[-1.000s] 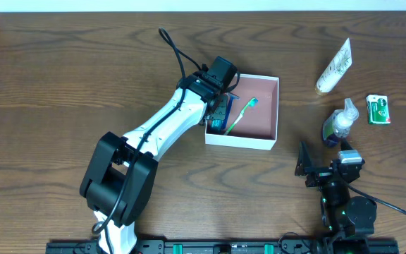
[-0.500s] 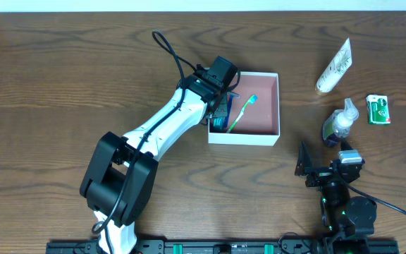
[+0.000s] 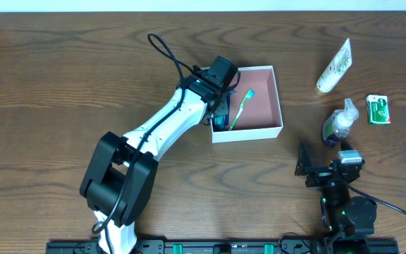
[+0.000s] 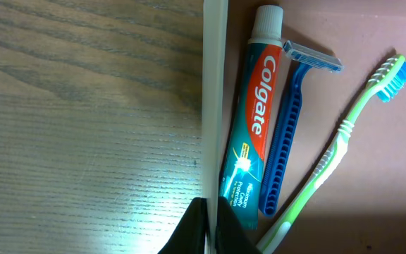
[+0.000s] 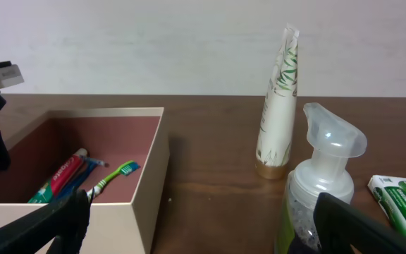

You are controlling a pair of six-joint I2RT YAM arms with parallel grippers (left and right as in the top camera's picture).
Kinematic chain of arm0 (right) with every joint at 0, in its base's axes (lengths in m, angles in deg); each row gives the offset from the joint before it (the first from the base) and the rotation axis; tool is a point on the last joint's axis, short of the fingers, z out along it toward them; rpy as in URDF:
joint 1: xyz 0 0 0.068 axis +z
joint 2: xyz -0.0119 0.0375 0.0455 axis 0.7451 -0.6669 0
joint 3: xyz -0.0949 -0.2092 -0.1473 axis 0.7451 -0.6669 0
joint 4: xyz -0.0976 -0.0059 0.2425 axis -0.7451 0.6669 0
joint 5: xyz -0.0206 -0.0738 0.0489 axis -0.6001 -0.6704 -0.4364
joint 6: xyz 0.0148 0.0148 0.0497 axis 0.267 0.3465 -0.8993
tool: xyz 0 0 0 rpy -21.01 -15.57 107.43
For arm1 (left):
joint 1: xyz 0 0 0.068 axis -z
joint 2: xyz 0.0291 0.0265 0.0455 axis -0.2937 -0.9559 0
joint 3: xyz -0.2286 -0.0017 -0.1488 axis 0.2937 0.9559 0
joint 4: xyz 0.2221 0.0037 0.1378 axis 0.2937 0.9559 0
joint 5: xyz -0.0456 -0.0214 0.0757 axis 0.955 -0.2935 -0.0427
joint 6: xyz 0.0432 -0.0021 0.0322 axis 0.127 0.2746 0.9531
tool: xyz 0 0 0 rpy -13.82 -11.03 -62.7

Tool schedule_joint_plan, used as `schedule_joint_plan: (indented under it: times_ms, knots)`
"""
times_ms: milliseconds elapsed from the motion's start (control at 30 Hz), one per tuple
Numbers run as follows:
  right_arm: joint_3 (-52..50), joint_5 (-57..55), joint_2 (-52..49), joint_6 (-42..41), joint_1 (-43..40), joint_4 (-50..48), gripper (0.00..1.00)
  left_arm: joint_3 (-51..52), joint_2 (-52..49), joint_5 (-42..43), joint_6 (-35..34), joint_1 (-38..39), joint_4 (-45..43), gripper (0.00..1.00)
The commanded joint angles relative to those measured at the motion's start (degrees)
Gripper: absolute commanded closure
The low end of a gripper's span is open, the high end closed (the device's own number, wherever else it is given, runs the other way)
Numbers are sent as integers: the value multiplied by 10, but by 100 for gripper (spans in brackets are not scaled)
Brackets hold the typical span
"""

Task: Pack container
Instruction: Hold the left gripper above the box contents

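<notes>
The container point(image 3: 278, 106) is a shallow white-walled box with a pink-brown inside, at the table's middle. Inside it lie a Colgate toothpaste tube point(image 4: 256, 120), a blue razor point(image 4: 287, 134) and a green toothbrush point(image 4: 344, 134). My left gripper point(image 3: 216, 118) is shut on the container's left wall point(image 4: 215, 85), one finger outside and one inside, as the left wrist view point(image 4: 208, 226) shows. My right gripper point(image 3: 323, 161) is open and empty, over the table to the right of the container point(image 5: 143, 183).
A white tube point(image 3: 335, 67) stands at the far right, standing out behind in the right wrist view point(image 5: 279, 106). A clear pump bottle point(image 3: 339, 123) stands just ahead of my right gripper point(image 5: 203, 233). A small green box point(image 3: 378, 109) lies right of the bottle.
The container has slid a little toward the far side and turned slightly, held by my left gripper. The right arm has not moved.
</notes>
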Motion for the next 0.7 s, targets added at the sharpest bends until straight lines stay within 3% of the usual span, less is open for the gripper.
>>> schedule_joint_plan:
  times_ms: [0,667]
  knots:
    - [-1,-2,2,7,0,3,1,-6,-5,-1,19,0,-4,94]
    - [-1,-2,2,7,0,3,1,-6,-5,-1,39,0,-4,93]
